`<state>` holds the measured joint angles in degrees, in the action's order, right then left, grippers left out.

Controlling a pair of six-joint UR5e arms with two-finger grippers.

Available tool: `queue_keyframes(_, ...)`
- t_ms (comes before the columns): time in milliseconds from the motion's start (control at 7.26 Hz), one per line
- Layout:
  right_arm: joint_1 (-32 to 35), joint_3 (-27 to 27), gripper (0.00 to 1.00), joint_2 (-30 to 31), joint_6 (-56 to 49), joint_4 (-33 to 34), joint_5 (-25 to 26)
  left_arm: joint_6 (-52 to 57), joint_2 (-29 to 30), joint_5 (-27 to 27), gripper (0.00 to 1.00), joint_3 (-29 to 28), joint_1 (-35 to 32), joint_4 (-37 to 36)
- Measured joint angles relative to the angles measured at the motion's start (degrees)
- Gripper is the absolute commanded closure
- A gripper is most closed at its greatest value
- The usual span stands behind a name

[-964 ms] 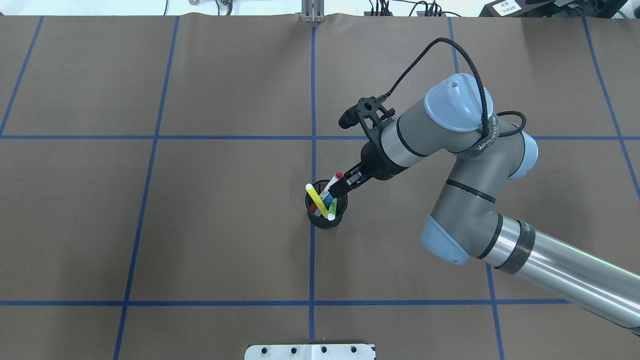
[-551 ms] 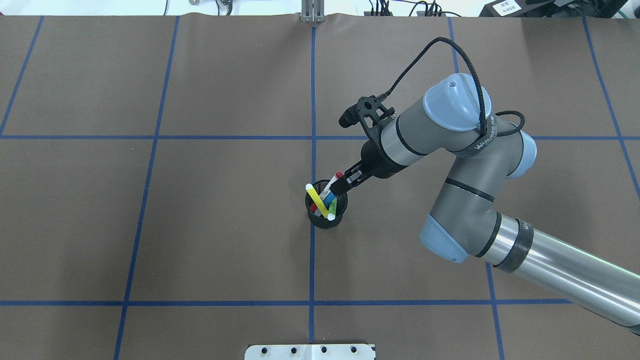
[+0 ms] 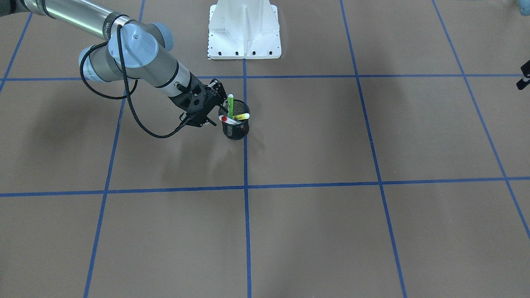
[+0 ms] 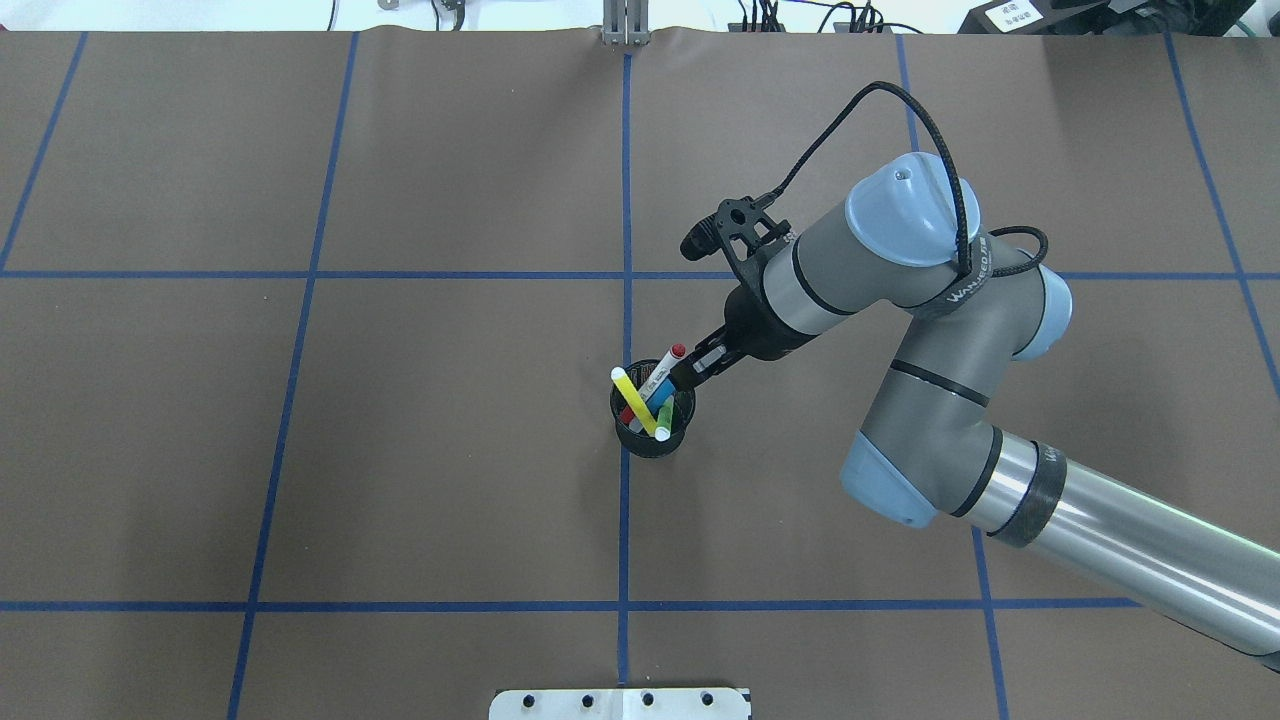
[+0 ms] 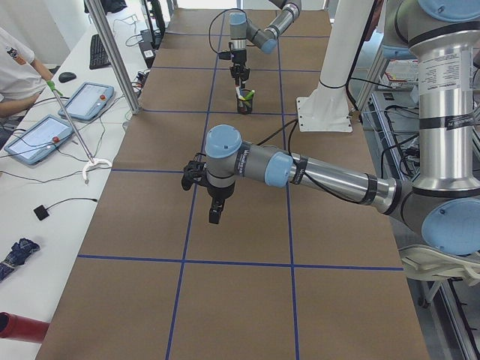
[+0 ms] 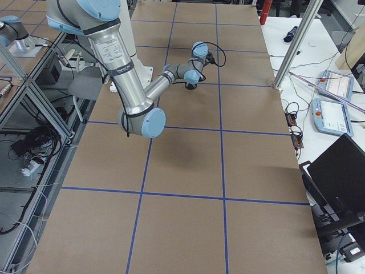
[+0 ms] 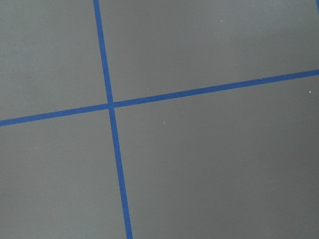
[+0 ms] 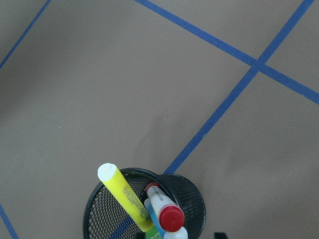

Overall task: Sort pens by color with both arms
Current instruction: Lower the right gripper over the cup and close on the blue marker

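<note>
A black mesh cup [image 4: 650, 442] stands at the table's middle and holds all the pens. The yellow pen [image 4: 635, 400] leans left, and the white pen with a red cap [image 4: 666, 366] leans toward my right arm. The blue pen [image 4: 657, 398] and the green pen [image 3: 230, 105] stand between them. My right gripper [image 4: 690, 374] hovers at the cup's rim beside the red-capped pen. It looks open, with one fingertip [image 8: 219, 234] showing off to the side of the pen [image 8: 172, 217]. My left gripper [image 5: 214, 217] hangs over bare table far from the cup, and I cannot tell its state.
Brown paper with blue tape lines covers the table [image 4: 400, 450]. The white robot base [image 3: 244, 31] sits behind the cup. At the table's left end a person [image 5: 15, 71] sits by two tablets [image 5: 82, 101].
My right gripper has barely moved. The pens and the cup have not moved.
</note>
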<state>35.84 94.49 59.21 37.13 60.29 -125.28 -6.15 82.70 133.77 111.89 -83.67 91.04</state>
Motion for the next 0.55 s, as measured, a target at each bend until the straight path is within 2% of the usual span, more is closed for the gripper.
queue_keyframes(138,-0.03,0.0,0.82,0.06,0.0,0.0,-0.05,0.0,0.0,-0.02,0.0,0.0,0.0,0.01)
queue_keyframes(551,-0.14,0.0,0.97,-0.03,-0.03,-0.01,-0.15,0.0,0.0,-0.08,0.0,-0.04,0.0,0.01)
